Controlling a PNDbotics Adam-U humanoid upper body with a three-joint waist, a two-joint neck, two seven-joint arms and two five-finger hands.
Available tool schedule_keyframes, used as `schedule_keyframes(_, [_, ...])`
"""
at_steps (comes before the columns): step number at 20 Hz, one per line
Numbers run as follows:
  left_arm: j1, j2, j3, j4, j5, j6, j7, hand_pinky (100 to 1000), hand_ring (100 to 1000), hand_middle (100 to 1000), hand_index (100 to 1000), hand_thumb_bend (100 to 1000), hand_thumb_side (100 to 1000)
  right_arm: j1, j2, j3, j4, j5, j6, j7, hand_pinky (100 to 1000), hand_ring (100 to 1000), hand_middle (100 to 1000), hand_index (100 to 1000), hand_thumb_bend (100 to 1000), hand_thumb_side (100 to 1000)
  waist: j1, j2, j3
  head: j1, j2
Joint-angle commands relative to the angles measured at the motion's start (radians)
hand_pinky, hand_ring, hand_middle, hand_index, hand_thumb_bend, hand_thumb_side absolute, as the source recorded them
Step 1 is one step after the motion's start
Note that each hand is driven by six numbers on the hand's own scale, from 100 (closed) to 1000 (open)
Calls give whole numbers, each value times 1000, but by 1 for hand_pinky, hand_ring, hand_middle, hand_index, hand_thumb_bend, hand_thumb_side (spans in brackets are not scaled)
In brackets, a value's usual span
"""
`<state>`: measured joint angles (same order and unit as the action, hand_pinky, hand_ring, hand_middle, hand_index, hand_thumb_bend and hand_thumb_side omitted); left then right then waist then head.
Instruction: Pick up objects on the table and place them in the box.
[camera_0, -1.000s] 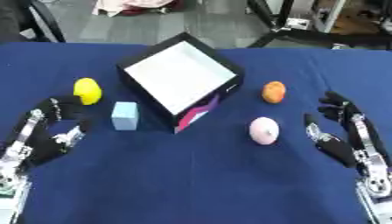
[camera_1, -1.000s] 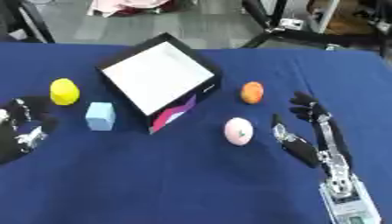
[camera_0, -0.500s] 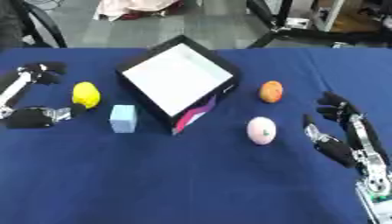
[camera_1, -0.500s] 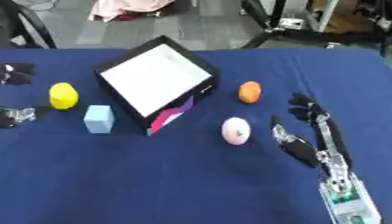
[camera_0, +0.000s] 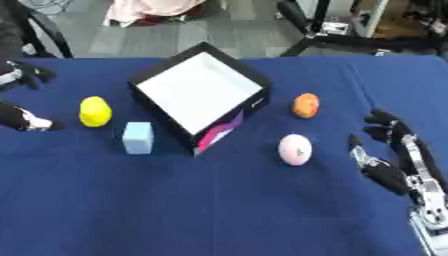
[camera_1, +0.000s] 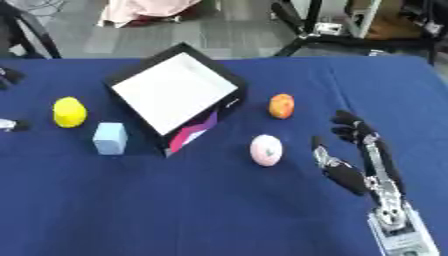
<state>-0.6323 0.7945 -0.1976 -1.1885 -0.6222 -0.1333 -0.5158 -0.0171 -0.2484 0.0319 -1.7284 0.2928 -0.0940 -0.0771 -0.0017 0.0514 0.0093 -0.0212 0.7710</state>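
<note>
I see the right hand (camera_1: 354, 160) hovering at the lower right over the blue tablecloth (camera_0: 219, 210), fingers up and relaxed, holding nothing, thumb toward the pink egg-shaped object (camera_0: 295, 149) nearby. The left hand (camera_0: 22, 97) is at the far left edge, mostly cut off; I see dark fingertips above and beside the yellow lemon-shaped object (camera_0: 94, 111), not touching it. Can't tell its finger state. The light blue cube (camera_0: 137, 137) sits just left of the black box with white interior (camera_0: 199, 92); the orange round fruit (camera_0: 305, 105) is to its right. The box holds nothing.
</note>
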Motion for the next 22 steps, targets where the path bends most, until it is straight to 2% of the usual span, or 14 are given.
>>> schedule_keyframes(1, [-47, -9, 21, 75, -54, -34, 20, 832, 739, 764, 911, 607, 427, -8, -14, 1, -10, -10, -2, 4, 817, 776, 777, 901, 243, 341, -2, -28, 0, 4, -1])
schedule_keyframes(6, [-106, -81, 23, 209, -137, -78, 85, 810, 722, 748, 902, 598, 416, -6, -12, 2, -10, -11, -3, 5, 817, 777, 777, 901, 240, 342, -5, -29, 2, 7, -1])
schedule_keyframes(10, [-127, -108, 34, 281, -204, -119, 135, 794, 709, 736, 893, 583, 408, -5, -11, 2, -10, -12, -3, 5, 817, 777, 777, 901, 236, 342, -7, -29, 0, 11, -1])
schedule_keyframes(16, [-184, -227, 80, 397, -304, -83, 220, 787, 693, 724, 876, 570, 408, -5, -7, 4, -10, -16, -4, 7, 817, 777, 777, 901, 231, 344, -10, -29, -3, 24, -1])
schedule_keyframes(22, [-202, -285, 106, 457, -373, -95, 303, 781, 687, 719, 873, 566, 409, -5, -5, 6, -9, -18, -3, 8, 817, 777, 777, 901, 228, 345, -13, -28, -10, 31, -1])
